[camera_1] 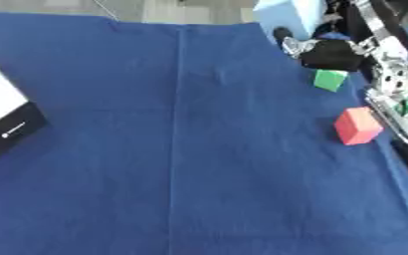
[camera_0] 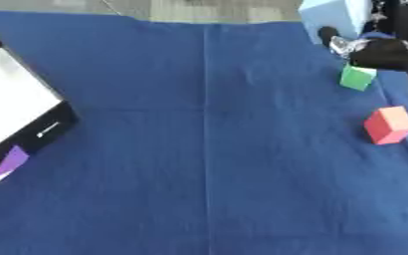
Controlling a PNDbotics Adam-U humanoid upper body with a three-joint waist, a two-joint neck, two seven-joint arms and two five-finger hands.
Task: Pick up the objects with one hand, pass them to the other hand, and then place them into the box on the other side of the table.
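On the right of the blue cloth, a green cube (camera_0: pixel 357 77) sits on the table, with a red block (camera_0: pixel 388 125) nearer to me. A light blue block (camera_0: pixel 334 17) is held in the air at the far right corner. My right hand (camera_1: pixel 331 54) comes in from the upper right and hovers above the table, gripping the light blue block. Its black shape is blurred. The box (camera_0: pixel 51 130), with a white inside and a black rim, lies at the left edge. My left hand shows in neither view.
A purple piece (camera_0: pixel 7 162) lies against the box's near corner; whether it is inside or outside I cannot tell. My right arm's silver joints (camera_1: pixel 397 79) run along the right edge. Grey floor shows beyond the table's far edge.
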